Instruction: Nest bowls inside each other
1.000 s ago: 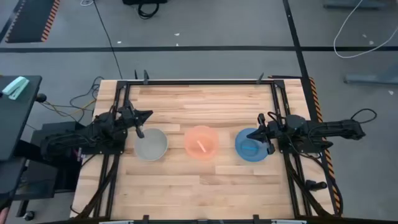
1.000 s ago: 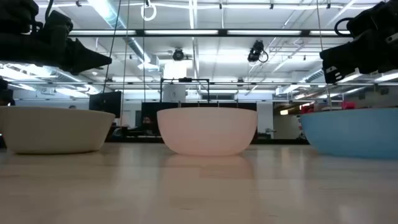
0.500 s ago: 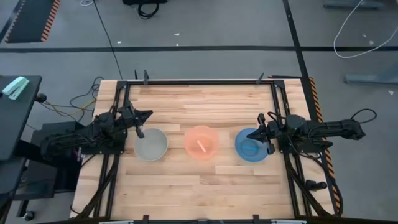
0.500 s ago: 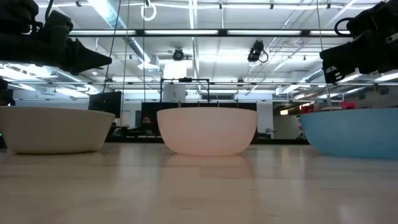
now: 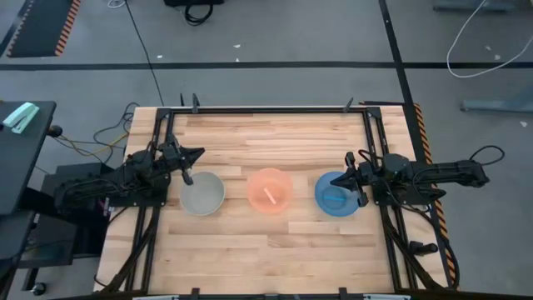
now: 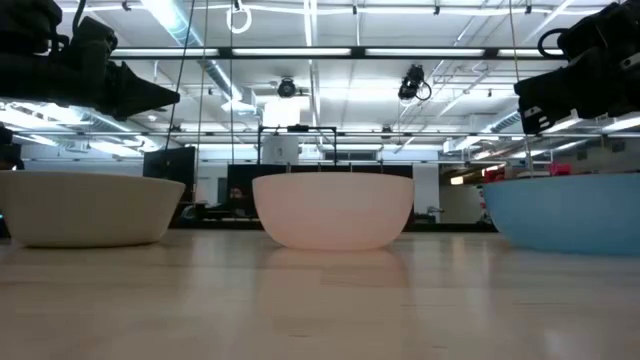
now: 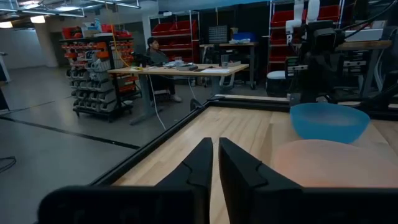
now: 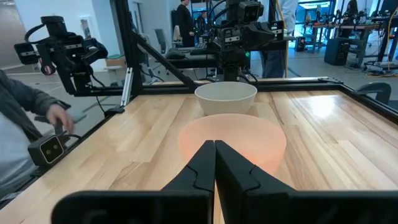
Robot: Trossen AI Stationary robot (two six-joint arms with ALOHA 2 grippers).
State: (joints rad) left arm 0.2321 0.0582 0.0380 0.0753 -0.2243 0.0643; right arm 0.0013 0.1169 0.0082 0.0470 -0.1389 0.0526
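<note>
On my tabletop [image 5: 275, 242]: three bowls, all upright with mouths up, set in one row across its width, apart from each other. Grey-white bowl [image 5: 202, 193] on the left, salmon bowl [image 5: 270, 191] in the middle, blue bowl [image 5: 336, 194] on the right. Being round, they have no long axis. My left pincer [image 5: 186, 173] hangs over the grey-white bowl's rim, fingers together. My right pincer [image 5: 356, 185] hangs over the blue bowl, fingers together. A person's hand [image 8: 60, 116] shows beyond the tabletop's edge.
</note>
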